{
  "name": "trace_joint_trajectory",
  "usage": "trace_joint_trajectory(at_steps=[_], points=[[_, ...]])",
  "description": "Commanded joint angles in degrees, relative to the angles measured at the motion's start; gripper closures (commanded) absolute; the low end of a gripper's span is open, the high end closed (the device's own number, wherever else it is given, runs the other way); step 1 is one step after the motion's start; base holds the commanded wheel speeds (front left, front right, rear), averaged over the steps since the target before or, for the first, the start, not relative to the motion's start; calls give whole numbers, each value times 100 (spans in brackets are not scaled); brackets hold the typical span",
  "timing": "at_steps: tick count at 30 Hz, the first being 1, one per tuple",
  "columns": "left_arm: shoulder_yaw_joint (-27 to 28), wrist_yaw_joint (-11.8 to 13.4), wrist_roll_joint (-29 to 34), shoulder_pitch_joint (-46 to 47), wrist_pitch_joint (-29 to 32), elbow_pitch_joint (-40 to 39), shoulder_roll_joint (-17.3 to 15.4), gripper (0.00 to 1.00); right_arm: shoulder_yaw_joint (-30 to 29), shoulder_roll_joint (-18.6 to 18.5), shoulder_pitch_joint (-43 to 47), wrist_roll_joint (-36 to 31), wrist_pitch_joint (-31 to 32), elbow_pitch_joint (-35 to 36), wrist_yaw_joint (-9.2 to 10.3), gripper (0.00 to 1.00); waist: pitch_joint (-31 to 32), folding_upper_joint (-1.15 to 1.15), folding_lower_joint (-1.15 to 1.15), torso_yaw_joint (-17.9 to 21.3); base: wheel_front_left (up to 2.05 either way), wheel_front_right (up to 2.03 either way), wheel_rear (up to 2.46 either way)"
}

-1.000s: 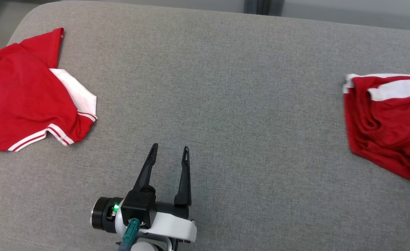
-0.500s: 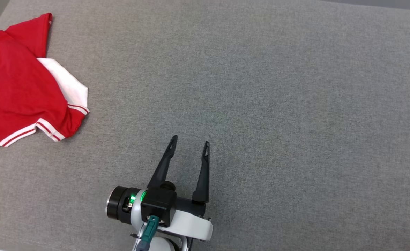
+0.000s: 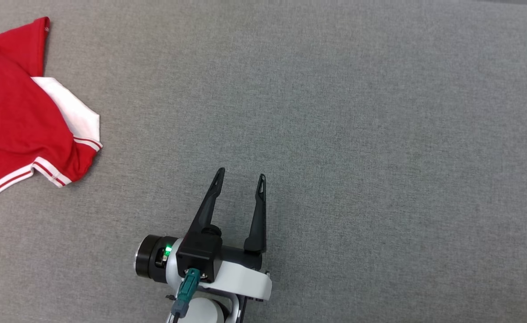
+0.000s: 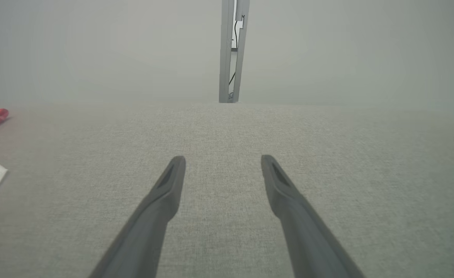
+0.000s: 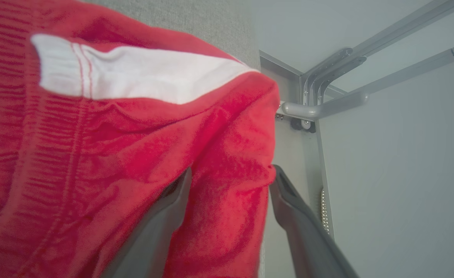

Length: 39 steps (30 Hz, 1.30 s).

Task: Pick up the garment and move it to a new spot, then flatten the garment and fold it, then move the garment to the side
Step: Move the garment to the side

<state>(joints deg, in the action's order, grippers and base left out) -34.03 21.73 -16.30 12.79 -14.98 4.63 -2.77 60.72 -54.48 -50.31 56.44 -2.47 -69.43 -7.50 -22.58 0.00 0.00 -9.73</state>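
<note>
Left tool [image 3: 241, 173], right tool [image 5: 231, 170]: jaws wide apart.

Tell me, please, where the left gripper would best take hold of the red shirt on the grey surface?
Probably the white-striped corner of the red shirt, coming in low across the grey surface. That corner juts out from the bunched body, lies thin at the edge, and faces the open left gripper.
</note>
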Motion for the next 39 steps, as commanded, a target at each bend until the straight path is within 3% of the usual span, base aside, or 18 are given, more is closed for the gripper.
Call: trace_joint_trajectory(at_steps=[1,5,11,13,22,24,30,34,39], points=[[31,-12,1,-54,-20,0,-23,0,14,-72,-106,-37,4,-45,1,0,60,0,0,-8,0,0,0],[157,-91,-37,-144,-20,22,-23,0,66,3,-436,-160,118,-242,1,0,312,0,0,-13,0,0,0],[357,-146,-76,-287,-20,7,-23,0,45,352,-768,-198,-422,-47,1,0,624,0,0,8,0,0,0],[503,-211,-34,-367,-20,27,-24,0,-83,741,-633,102,-602,308,1,0,835,0,0,43,0,0,0],[1195,-430,-62,-685,-20,-54,-25,0,-430,1314,-139,642,-1250,1380,0,0,1572,0,0,77,0,0,0],[1389,-490,-40,-760,-20,-101,-23,0,-816,1441,-17,735,-1280,1627,1,0,1717,0,0,98,0,0,0],[1842,-722,67,-960,-20,-76,-24,0,-2758,2128,1107,-58,-1272,2774,0,0,2153,0,0,248,0,0,0],[2000,-853,84,-1110,-20,-31,-20,0,-4072,2814,2240,-958,-1275,3548,0,0,2323,0,0,337,0,0,0],[2005,-963,103,-1307,-19,103,-24,0,-5254,3740,3531,-2467,-1274,4496,0,0,2445,0,0,437,0,0,0]])
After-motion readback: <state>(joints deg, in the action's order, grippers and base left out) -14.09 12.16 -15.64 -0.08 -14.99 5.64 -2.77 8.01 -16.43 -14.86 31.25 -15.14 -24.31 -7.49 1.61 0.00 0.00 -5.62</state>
